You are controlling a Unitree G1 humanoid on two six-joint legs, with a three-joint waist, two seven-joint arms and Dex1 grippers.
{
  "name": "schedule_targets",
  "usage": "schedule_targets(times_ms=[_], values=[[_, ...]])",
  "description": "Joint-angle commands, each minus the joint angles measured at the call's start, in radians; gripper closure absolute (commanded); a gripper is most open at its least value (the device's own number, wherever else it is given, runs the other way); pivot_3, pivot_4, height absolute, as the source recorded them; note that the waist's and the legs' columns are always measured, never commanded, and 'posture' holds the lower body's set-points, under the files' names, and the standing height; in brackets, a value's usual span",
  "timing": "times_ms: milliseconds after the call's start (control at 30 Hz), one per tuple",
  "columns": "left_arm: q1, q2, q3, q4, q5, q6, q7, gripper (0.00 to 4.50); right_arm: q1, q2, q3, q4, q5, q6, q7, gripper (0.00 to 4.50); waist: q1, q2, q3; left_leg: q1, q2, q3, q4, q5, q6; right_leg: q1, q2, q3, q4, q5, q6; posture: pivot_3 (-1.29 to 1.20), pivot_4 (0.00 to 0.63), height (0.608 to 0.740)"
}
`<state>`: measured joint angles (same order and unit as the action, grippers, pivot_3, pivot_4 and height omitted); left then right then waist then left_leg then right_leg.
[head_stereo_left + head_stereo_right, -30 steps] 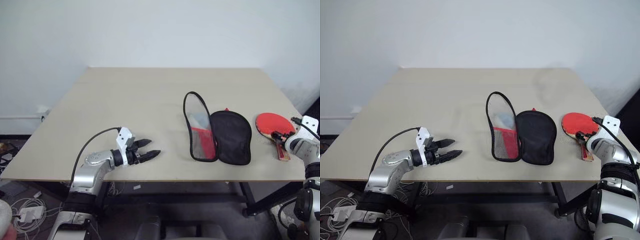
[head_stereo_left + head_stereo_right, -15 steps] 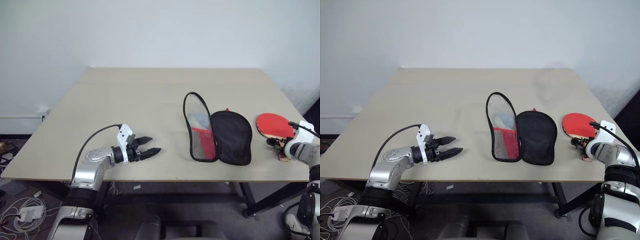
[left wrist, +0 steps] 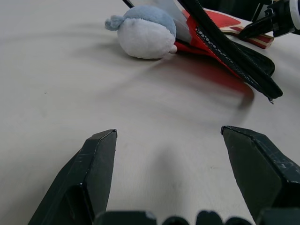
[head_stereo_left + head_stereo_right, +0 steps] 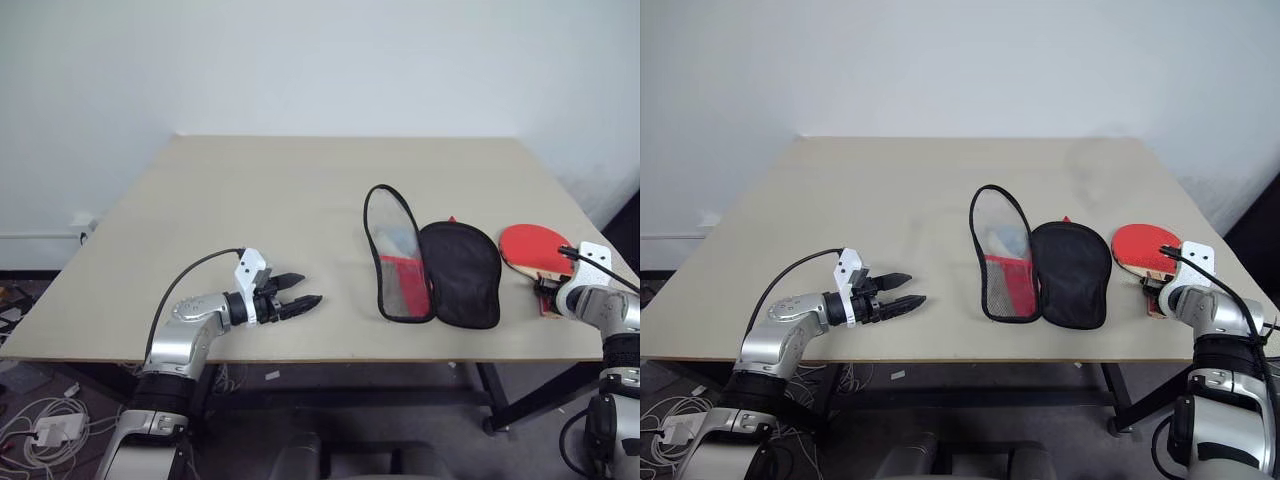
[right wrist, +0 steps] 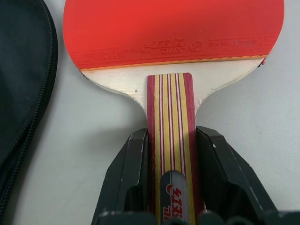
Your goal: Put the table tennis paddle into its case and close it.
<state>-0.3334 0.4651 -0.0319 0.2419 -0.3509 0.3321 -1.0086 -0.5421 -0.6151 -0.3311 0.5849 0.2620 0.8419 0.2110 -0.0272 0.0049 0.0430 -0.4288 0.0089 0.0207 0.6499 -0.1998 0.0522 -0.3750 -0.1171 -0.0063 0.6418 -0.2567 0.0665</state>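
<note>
Closed since a second ago, the right gripper (image 5: 171, 154) now clamps the table tennis paddle (image 4: 530, 247) by its handle near the tabletop's right edge. Next comes lifting it toward the unzipped case (image 4: 432, 270) at mid-table. The left gripper (image 4: 300, 291) hovers with jaws wide apart.

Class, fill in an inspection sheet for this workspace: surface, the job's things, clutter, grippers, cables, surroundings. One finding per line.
Surface: beige table, matte.
Job's things: table tennis paddle flat near the right edge; case unzipped, lying open beside it.
Clutter: small blue-white plush toy against the case.
Grippers: right gripper shut on the paddle's handle; left gripper open, holding nothing.
Cables: black cable on the left arm; cords on the floor.
Surroundings: plain white wall.
</note>
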Motion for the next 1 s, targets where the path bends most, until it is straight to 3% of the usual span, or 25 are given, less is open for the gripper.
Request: schedule_targets(times_ms=[33,300,467,733,1000], values=[[-0.035,0.002,0.002,-0.019,-0.001,-0.01,-0.009,0.71,-0.058,0.001,-0.053,-0.071,0.01,-0.053,-0.049,3.39,0.001,0.001,0.001,0.0,0.0,0.0,0.001,0.0,0.0,0.0,-0.001,0.0,0.0,0.001,0.001,0.0,0.0,0.716],[-0.055,0.004,-0.011,0.007,0.012,-0.013,-0.028,0.71,-0.088,0.108,-0.077,-0.389,0.097,0.144,-0.111,3.39,0.001,0.006,0.004,-0.001,0.001,0.0,-0.002,0.001,0.001,-0.004,0.001,0.002,0.0,0.003,0.0,0.0,0.0,0.716],[-0.117,-0.009,-0.032,0.069,0.02,-0.027,-0.057,0.71,-0.016,0.328,-0.065,-0.644,0.132,0.301,-0.218,3.39,0.006,0.006,0.004,-0.002,0.003,-0.002,-0.005,0.004,0.003,-0.006,0.006,0.002,0.0,0.004,0.003,0.0,0.0,0.716],[-0.168,-0.033,-0.052,0.143,0.039,-0.054,-0.089,0.71,0.06,0.451,-0.18,-0.791,0.137,0.433,-0.314,3.39,0.026,0.007,0.005,-0.008,-0.001,0.0,-0.005,0.004,0.004,-0.011,0.0,0.002,0.0,0.004,0.003,0.0,0.0,0.716],[-0.212,-0.074,-0.073,0.204,0.057,-0.081,-0.108,0.71,0.132,0.487,-0.179,-0.861,0.124,0.481,-0.325,3.39,0.025,0.007,0.005,-0.009,0.0,0.002,-0.005,0.006,0.003,-0.013,0.002,0.001,0.002,0.004,0.003,0.0,0.0,0.716]])
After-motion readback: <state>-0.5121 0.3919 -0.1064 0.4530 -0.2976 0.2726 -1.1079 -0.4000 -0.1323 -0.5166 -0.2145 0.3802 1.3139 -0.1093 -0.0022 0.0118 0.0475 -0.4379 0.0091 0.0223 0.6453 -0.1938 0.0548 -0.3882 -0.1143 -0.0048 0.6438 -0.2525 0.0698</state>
